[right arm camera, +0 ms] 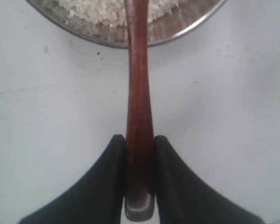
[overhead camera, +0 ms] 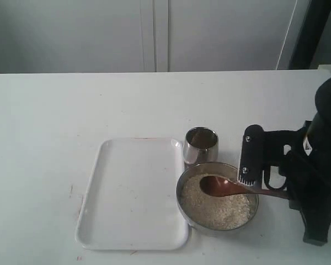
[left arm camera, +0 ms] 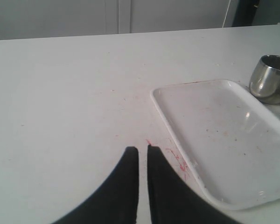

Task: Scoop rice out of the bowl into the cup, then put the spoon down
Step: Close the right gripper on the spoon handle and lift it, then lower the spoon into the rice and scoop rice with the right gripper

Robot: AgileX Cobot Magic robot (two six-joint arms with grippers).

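White desk [overhead camera: 71, 110] runs bare to a pale cabinet wall behind. The spoon [right arm camera: 139, 116] is clamped by its handle end between the fingers of the right gripper [right arm camera: 140, 140] and points straight ahead of it. Its oval bowl sits over the rice [overhead camera: 215, 207] and looks empty; whether it touches the grains I cannot tell. The rice fills the bowl [overhead camera: 179, 196], whose near rim lies just ahead of the gripper's fingertips. The cup [overhead camera: 201, 144] stands just beside the bowl, on the side away from the gripper and off to one side of the spoon's line.

To scoop well, I judge the tip should dip, push forward through the grains, then level before lifting. A modest load suits the narrow cup mouth. The long handle could twist in the grip, so tilt slowly.

A white tray [overhead camera: 132, 193] lies beyond the bowl. The left gripper [left arm camera: 143, 151] is well apart, fingers nearly together, holding nothing.
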